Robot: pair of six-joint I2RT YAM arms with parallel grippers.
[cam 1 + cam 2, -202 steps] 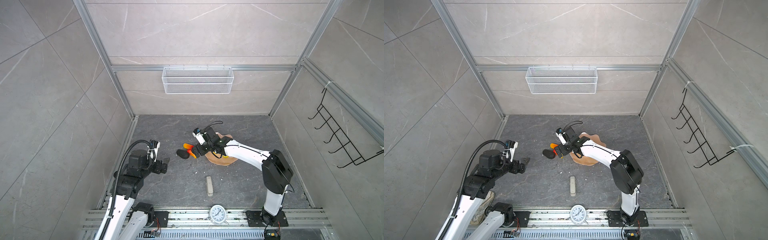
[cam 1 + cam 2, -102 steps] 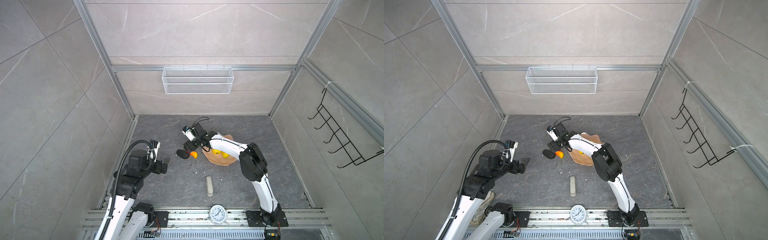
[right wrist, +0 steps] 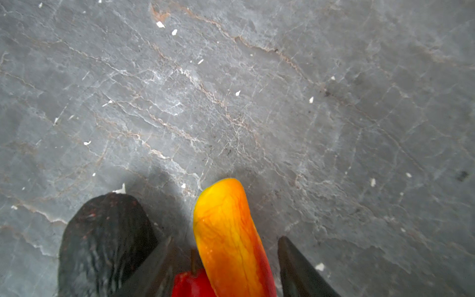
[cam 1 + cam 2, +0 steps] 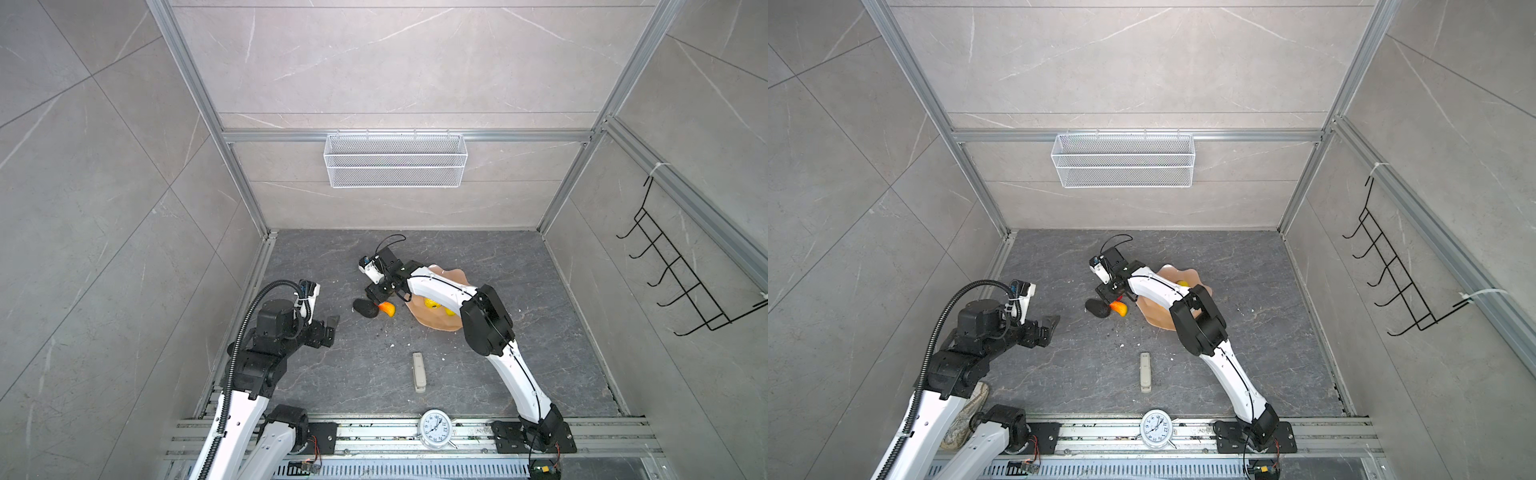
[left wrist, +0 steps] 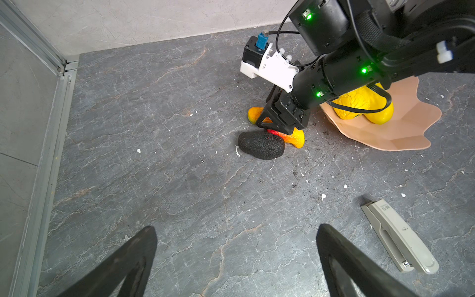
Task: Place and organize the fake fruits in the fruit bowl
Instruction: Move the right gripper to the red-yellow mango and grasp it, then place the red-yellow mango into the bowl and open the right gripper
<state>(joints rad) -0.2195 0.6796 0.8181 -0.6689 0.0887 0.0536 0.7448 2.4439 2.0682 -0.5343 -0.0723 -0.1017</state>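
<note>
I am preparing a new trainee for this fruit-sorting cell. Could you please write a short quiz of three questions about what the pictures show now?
1. Count: how many fake fruits lie inside the fruit bowl?
2. True or false: the left gripper is shut on a fruit.
3. Fill in: the right gripper has its jaws on either side of a ___ fruit.
Key: 1. Two, both yellow. 2. False: it is open and empty. 3. Red-orange: the red-orange fruit on the table.
</note>
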